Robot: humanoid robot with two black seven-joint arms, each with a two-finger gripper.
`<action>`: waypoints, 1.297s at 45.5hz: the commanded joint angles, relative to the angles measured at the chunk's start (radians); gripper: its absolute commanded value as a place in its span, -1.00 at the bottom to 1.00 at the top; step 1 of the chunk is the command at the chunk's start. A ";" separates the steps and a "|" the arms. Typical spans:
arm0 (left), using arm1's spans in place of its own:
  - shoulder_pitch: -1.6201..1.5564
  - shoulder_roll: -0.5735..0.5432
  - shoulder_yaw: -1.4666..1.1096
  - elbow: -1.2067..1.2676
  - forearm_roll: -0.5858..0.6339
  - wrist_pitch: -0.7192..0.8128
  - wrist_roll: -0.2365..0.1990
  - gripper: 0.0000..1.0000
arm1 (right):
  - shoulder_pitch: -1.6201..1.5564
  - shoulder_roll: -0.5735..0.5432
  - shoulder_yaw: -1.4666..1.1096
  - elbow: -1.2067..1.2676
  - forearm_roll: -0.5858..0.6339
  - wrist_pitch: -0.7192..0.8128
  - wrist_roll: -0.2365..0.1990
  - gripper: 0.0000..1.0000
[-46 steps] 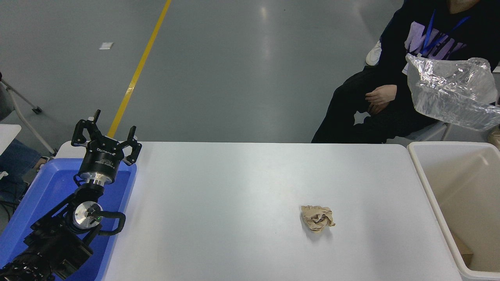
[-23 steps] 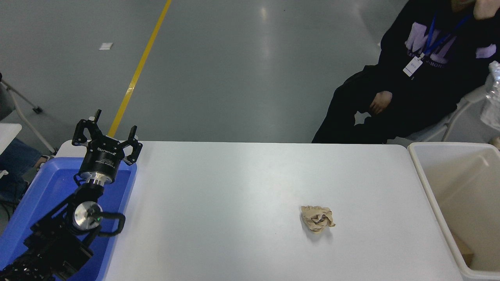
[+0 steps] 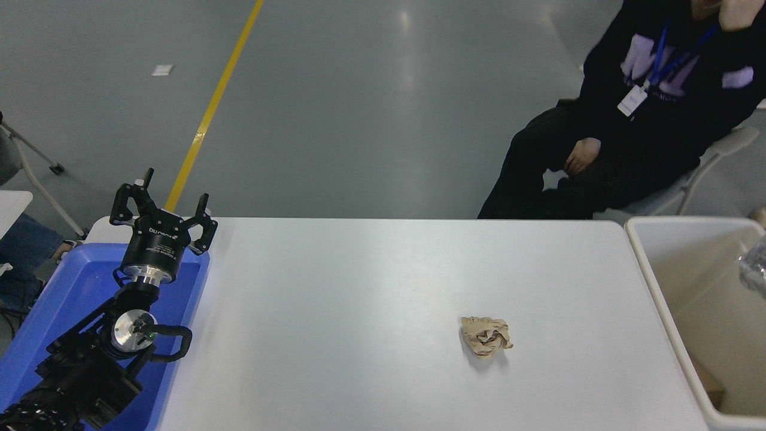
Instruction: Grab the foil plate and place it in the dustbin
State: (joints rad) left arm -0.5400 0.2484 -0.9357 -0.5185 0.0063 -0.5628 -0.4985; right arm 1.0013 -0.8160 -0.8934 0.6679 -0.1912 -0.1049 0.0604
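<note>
Head view. White lettering is seen on the black body of the left gripper point(image 3: 163, 209); it is too small to be read. A white badge on a blue lanyard is worn by the person point(image 3: 646, 120) seated beyond the far right corner of the table point(image 3: 359, 299), and pale block letters are printed across the dark top, only partly visible and not legible.

The left gripper is held over the far end of the blue tray point(image 3: 48, 311) at the table's left edge, pointing away from the camera. Its fingers are spread wide apart; nothing is held between them and nothing is touched. The left arm enters from the lower left corner. The right gripper is not seen.

The foil plate point(image 3: 755, 266) is seen only as a small shiny, wrinkled sliver at the right picture edge, above the beige inside of the dustbin point(image 3: 649, 281). Whether it is resting on the bin wall or is apart from it cannot be told. The dustbin stands just beside the table's right edge.

A crumpled brown paper wad point(image 3: 486, 336) lies on the table, right of centre, well apart from the gripper and from the dustbin.
</note>
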 commanded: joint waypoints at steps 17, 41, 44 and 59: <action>-0.002 0.000 0.000 0.000 0.000 0.000 0.000 0.96 | -0.492 0.357 0.261 -0.620 0.009 -0.049 -0.001 -1.00; -0.002 0.000 0.000 0.000 0.000 0.000 0.000 0.96 | -0.490 0.359 0.261 -0.637 0.036 -0.050 -0.002 -1.00; -0.002 0.000 0.000 0.000 0.000 0.000 0.000 0.96 | -0.492 0.359 0.261 -0.637 0.036 -0.049 -0.002 -1.00; -0.002 0.000 0.000 0.000 0.000 0.000 0.000 0.96 | -0.487 0.356 0.264 -0.630 0.038 -0.154 -0.001 0.75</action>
State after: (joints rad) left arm -0.5415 0.2485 -0.9357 -0.5185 0.0062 -0.5631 -0.4988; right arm 0.5137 -0.4589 -0.6320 0.0334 -0.1562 -0.1826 0.0590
